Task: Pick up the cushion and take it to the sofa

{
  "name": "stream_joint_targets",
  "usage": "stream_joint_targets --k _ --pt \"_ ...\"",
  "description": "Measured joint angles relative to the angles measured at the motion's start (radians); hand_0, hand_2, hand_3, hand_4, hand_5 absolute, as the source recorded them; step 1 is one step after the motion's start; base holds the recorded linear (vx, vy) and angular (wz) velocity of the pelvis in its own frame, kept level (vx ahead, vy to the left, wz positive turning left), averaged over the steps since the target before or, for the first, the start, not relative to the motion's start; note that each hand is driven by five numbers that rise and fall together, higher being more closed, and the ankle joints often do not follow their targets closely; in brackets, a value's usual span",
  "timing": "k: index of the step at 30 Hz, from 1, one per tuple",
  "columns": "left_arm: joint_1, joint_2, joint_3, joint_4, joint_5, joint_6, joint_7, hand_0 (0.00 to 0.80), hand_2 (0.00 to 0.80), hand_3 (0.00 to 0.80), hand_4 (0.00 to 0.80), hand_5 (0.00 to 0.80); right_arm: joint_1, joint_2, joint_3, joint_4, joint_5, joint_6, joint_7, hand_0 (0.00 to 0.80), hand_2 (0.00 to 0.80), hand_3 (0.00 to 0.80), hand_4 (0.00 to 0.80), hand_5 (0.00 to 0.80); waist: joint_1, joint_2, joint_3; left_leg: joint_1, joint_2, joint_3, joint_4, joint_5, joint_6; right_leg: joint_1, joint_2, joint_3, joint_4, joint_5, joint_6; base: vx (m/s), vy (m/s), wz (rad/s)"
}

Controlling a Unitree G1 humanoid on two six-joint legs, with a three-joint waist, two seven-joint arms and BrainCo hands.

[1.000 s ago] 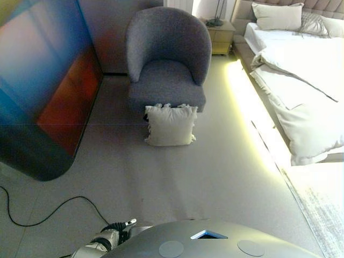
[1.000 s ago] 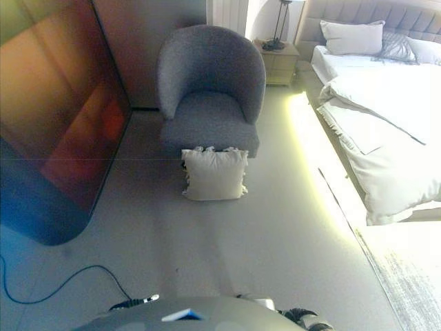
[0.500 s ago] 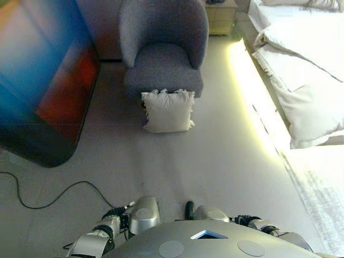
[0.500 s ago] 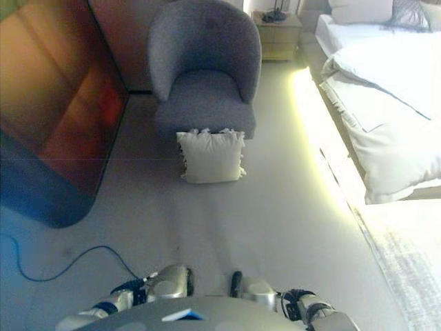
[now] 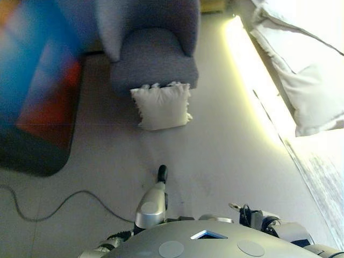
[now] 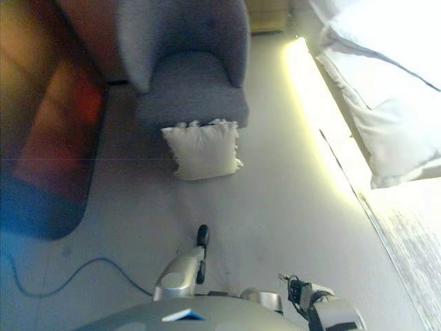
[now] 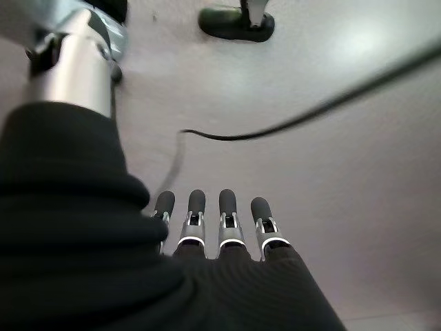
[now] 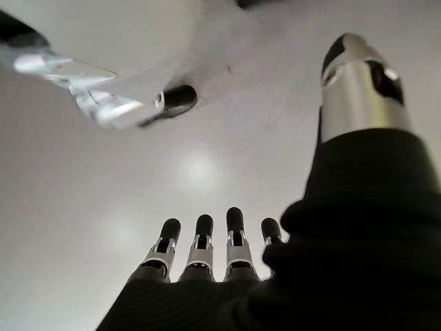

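The cream cushion point(image 5: 161, 105) with frilled edges stands on the floor, leaning against the front of a grey upholstered armchair point(image 5: 150, 54). Both also show in the right eye view, the cushion point(image 6: 203, 148) below the armchair point(image 6: 189, 86). My left hand point(image 7: 227, 214) hangs low over bare floor, fingers straight, nothing in it. My right hand point(image 8: 234, 234) hangs the same way with straight fingers and holds nothing. Both hands are well short of the cushion, with a stretch of floor between.
A bed with a white duvet point(image 5: 306, 70) runs along the right, with a lit strip point(image 5: 252, 80) at its base. A dark glossy panel point(image 5: 32, 91) stands at the left. A pale rug point(image 5: 322, 183) lies at the lower right.
The whole picture has shifted: the camera has tipped down and come nearer, so the armchair's top is cut off. The cushion still leans on the armchair.
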Motion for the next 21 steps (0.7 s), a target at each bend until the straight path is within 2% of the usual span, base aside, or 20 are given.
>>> stream_joint_targets --k 1,2,3,4,6,8,10,11,12,14,16,17,19,21 --pt "-0.006 0.016 -0.001 -0.023 -0.003 -0.001 -0.006 0.000 0.000 0.000 0.000 0.000 0.031 0.009 -0.003 0.005 0.000 0.010 0.000 0.000 0.000 0.000 0.000 0.000 -0.004 -0.010 0.005 0.028 -0.001 0.013 0.009 0.018 0.025 -0.007 -0.006 -0.037 0.068 -0.003 0.033 0.631 0.420 -0.44" --pt "-0.012 0.031 -0.001 -0.031 -0.006 -0.005 -0.007 0.000 0.000 0.000 0.000 0.000 0.060 0.023 -0.004 0.008 0.001 0.014 -0.001 0.000 0.000 0.000 0.000 0.000 -0.014 -0.019 0.009 0.047 -0.005 0.008 0.031 0.019 0.021 -0.021 -0.019 -0.076 0.147 -0.006 0.054 0.569 0.357 -0.46" --pt "-0.018 0.042 0.004 -0.030 -0.013 -0.006 -0.008 0.000 0.000 0.000 0.000 0.000 0.075 0.036 -0.005 0.004 0.003 0.020 -0.002 0.000 0.000 0.000 0.000 0.000 -0.021 -0.043 -0.001 0.046 -0.018 0.010 0.070 -0.020 -0.011 -0.032 -0.042 -0.104 0.172 -0.009 0.062 0.643 0.356 -0.45" --pt "-0.035 0.052 0.006 -0.022 -0.013 -0.005 -0.011 0.000 0.000 0.000 0.000 0.000 0.098 0.049 -0.004 0.007 0.002 0.027 0.000 0.000 0.000 0.000 0.000 0.000 -0.032 -0.071 -0.014 0.030 -0.042 0.012 0.128 -0.062 -0.021 -0.023 -0.071 -0.119 0.167 0.002 0.072 0.586 0.302 -0.37" --pt "-0.072 0.054 0.009 -0.020 -0.019 -0.003 -0.011 0.000 0.000 0.000 0.000 0.000 0.101 0.060 -0.002 0.016 -0.041 0.035 0.012 0.000 0.000 0.000 0.000 0.000 -0.044 -0.078 -0.015 0.011 -0.055 0.034 0.208 -0.140 -0.004 -0.039 -0.095 -0.148 0.218 0.033 0.124 0.532 0.264 -0.29" --pt "-0.090 0.056 0.011 -0.021 -0.022 -0.002 -0.006 0.000 0.000 0.000 0.000 0.000 0.110 0.073 0.007 -0.013 -0.080 0.024 0.035 0.000 0.000 0.000 0.000 0.000 -0.042 -0.076 -0.022 0.038 -0.071 0.032 0.202 -0.164 0.013 -0.074 -0.129 -0.207 0.326 0.062 0.154 0.440 0.202 -0.06" --pt "-0.093 0.062 0.012 -0.017 -0.023 0.000 0.006 0.000 0.000 0.000 0.000 0.000 0.087 0.070 0.011 -0.053 -0.113 -0.004 0.030 0.000 0.000 0.000 0.000 0.000 -0.039 -0.062 -0.034 0.051 -0.077 0.024 0.184 -0.183 0.036 -0.166 -0.145 -0.211 0.461 0.040 0.136 0.376 0.107 0.04" --pt "-0.097 0.061 0.012 -0.003 -0.024 0.005 0.009 0.000 0.000 0.000 0.000 0.000 0.076 0.050 0.025 -0.054 -0.129 -0.019 0.034 0.000 0.000 0.000 0.000 0.000 -0.042 -0.046 -0.046 0.053 -0.077 0.002 0.177 -0.179 0.031 -0.198 -0.134 -0.202 0.464 0.015 0.139 0.343 0.075 0.22" --pt "-0.105 0.063 0.012 0.007 -0.024 0.010 0.009 0.000 0.000 0.000 0.000 0.000 0.068 0.035 0.038 -0.077 -0.129 -0.033 0.040 0.000 0.000 0.000 0.000 0.000 -0.041 -0.033 -0.054 0.058 -0.076 -0.025 0.170 -0.180 0.033 -0.223 -0.115 -0.191 0.442 -0.009 0.137 0.326 0.067 0.35" --pt "-0.114 0.070 0.012 0.009 -0.024 0.020 0.009 0.000 0.000 0.000 0.000 0.000 0.048 0.023 0.044 -0.090 -0.139 -0.041 0.049 0.000 0.000 0.000 0.000 0.000 -0.039 -0.020 -0.060 0.087 -0.070 -0.040 0.149 -0.181 0.032 -0.277 -0.119 -0.199 0.408 -0.032 0.133 0.315 0.047 0.23" --pt "-0.117 0.059 0.009 0.007 -0.024 0.032 0.008 0.000 0.000 0.000 0.000 0.000 0.033 0.023 0.062 -0.116 -0.148 -0.051 0.066 0.000 0.000 0.000 0.000 0.000 -0.042 0.010 -0.085 0.104 -0.050 -0.067 0.112 -0.186 0.038 -0.372 -0.105 -0.197 0.348 -0.039 0.117 0.357 0.016 0.17" --pt "-0.119 0.049 0.010 0.009 -0.024 0.040 0.007 0.000 0.000 0.000 0.000 0.000 0.030 0.020 0.066 -0.123 -0.147 -0.062 0.067 0.000 0.000 0.000 0.000 0.000 -0.048 0.026 -0.091 0.109 -0.031 -0.080 0.108 -0.186 0.038 -0.412 -0.094 -0.195 0.281 -0.032 0.117 0.370 -0.007 0.37" --pt "-0.120 0.034 0.002 0.019 -0.022 0.038 -0.001 0.000 0.000 0.000 0.000 0.000 0.035 0.012 0.075 -0.123 -0.147 -0.066 0.073 0.000 0.000 0.000 0.000 0.000 -0.075 0.041 -0.091 0.118 -0.016 -0.137 0.102 -0.192 0.029 -0.453 -0.090 -0.162 0.119 0.055 0.123 0.437 -0.030 0.70" --pt "-0.116 0.028 -0.011 0.031 -0.022 0.034 -0.003 0.000 0.000 0.000 0.000 0.000 0.046 0.017 0.075 -0.115 -0.150 -0.067 0.086 0.000 0.000 0.000 0.000 0.000 -0.104 0.021 -0.095 0.120 -0.014 -0.201 0.106 -0.203 0.015 -0.493 -0.119 -0.106 0.004 0.158 0.141 0.369 -0.051 1.05"
